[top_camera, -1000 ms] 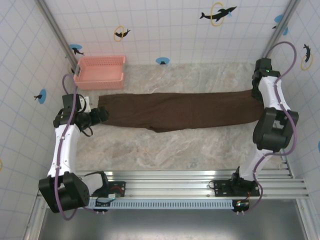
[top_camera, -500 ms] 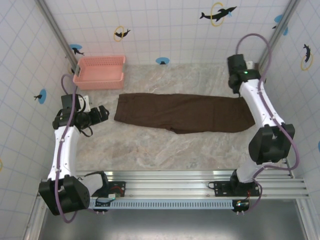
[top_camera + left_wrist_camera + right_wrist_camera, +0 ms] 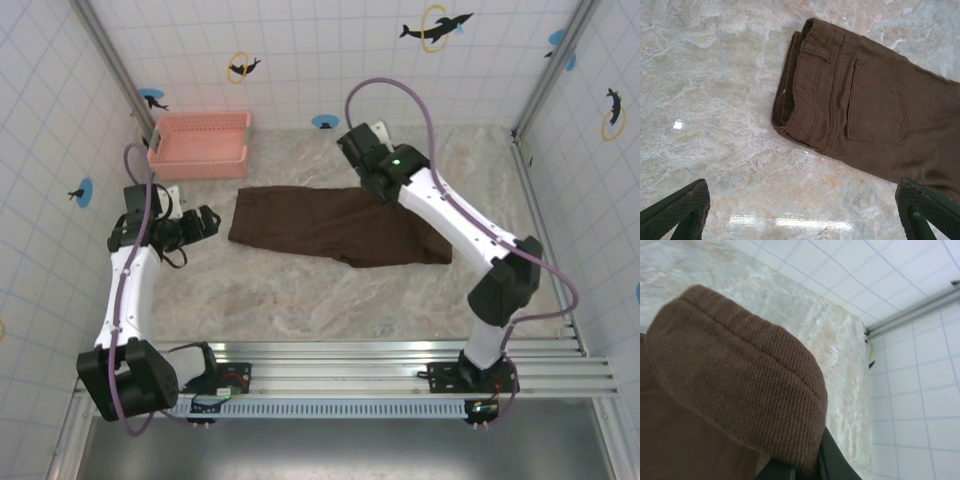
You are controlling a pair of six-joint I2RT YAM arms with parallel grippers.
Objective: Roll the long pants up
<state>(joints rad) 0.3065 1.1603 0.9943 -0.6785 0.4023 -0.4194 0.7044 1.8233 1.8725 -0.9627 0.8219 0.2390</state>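
The long pants (image 3: 320,225) lie dark brown across the middle of the table, waistband to the left, leg end folded back over itself. My right gripper (image 3: 357,152) hovers above their back edge, shut on the leg hem (image 3: 735,370), which drapes over its fingers (image 3: 832,460). My left gripper (image 3: 208,222) stands open just left of the waistband. In the left wrist view the waistband and a back pocket of the pants (image 3: 860,105) lie ahead of the left gripper (image 3: 805,210), with only bare table between its fingertips (image 3: 685,205).
A pink plastic basket (image 3: 199,144) stands at the back left, close behind the waistband. Tiled walls enclose the marble table (image 3: 300,300) on three sides. A metal rail (image 3: 400,355) runs along the near edge.
My right arm has swung from the far right to above the middle, carrying the leg hem back over the pants. The waistband slid right at first. My left gripper has stayed put.
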